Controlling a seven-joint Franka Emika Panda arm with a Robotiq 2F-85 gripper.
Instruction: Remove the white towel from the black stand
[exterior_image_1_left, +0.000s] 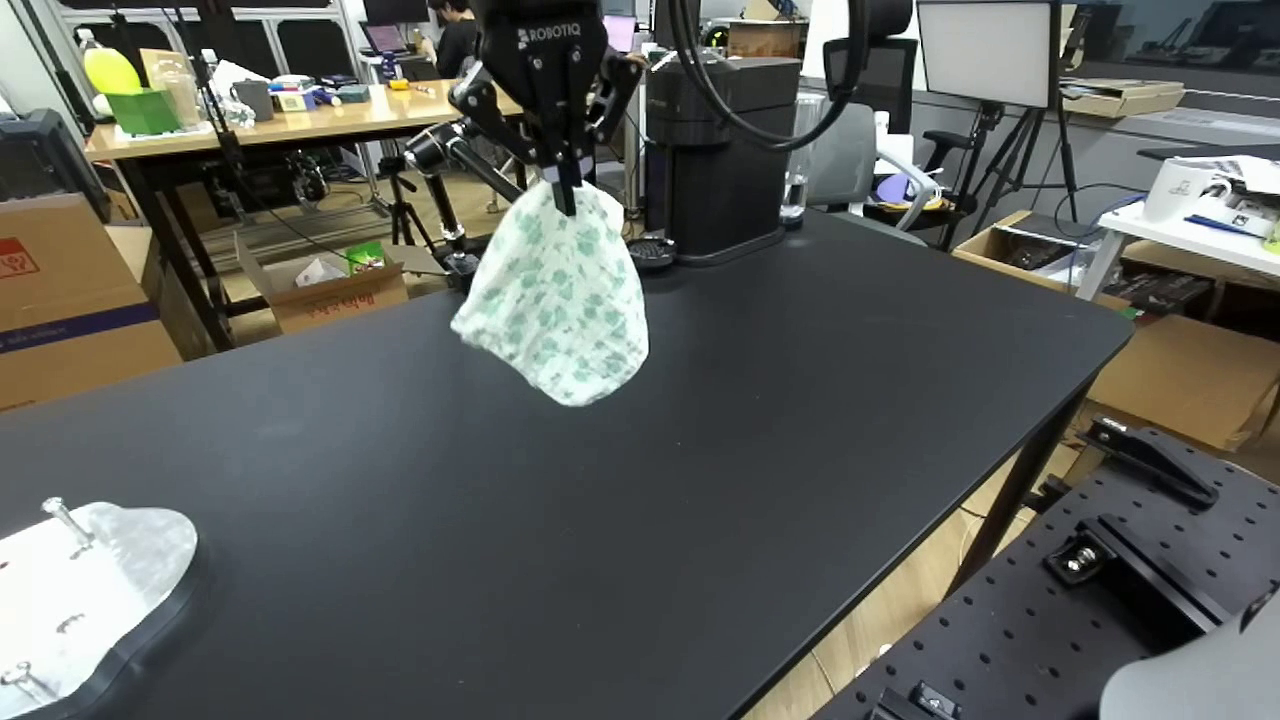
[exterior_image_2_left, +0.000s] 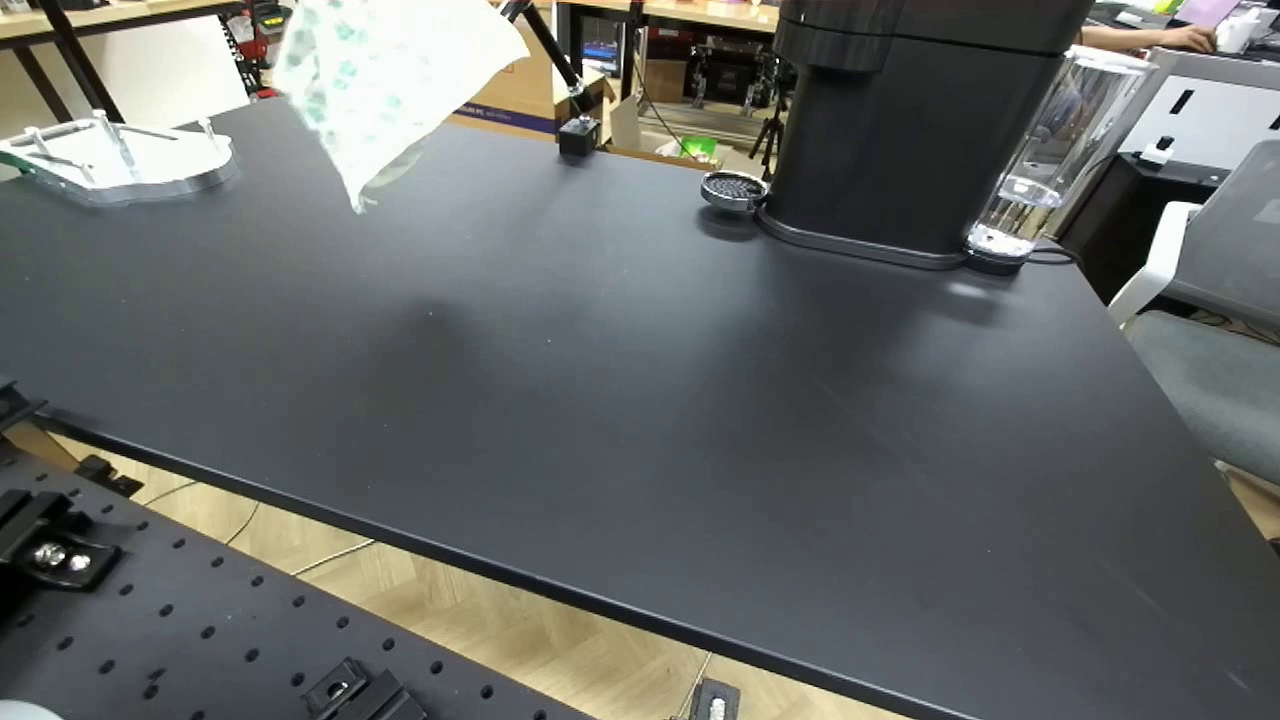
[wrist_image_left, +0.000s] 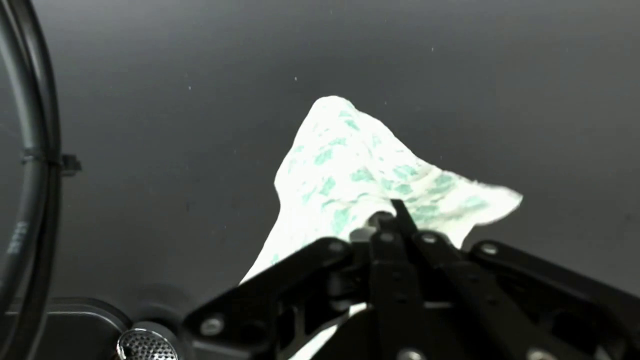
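The white towel with green leaf prints hangs from my gripper in the air above the black table; it shows in both exterior views (exterior_image_1_left: 565, 310) (exterior_image_2_left: 390, 80) and in the wrist view (wrist_image_left: 340, 155). My gripper (exterior_image_1_left: 566, 195) is shut on the towel's upper part; its fingertips (wrist_image_left: 392, 215) are close together with cloth around them. The gripper is out of view in an exterior view. A tall black machine-like stand (exterior_image_1_left: 715, 160) (exterior_image_2_left: 910, 150) is upright at the table's far side, apart from the towel. I cannot tell whether it is the task's stand.
A round metal tray (exterior_image_1_left: 652, 250) (exterior_image_2_left: 735, 190) juts from the machine's base. A clear cylinder (exterior_image_2_left: 1030, 170) stands beside it. A jointed black mount (exterior_image_1_left: 455, 225) is fixed at the table edge. A white board with metal posts (exterior_image_1_left: 110, 570) (exterior_image_2_left: 130, 160) lies on the table.
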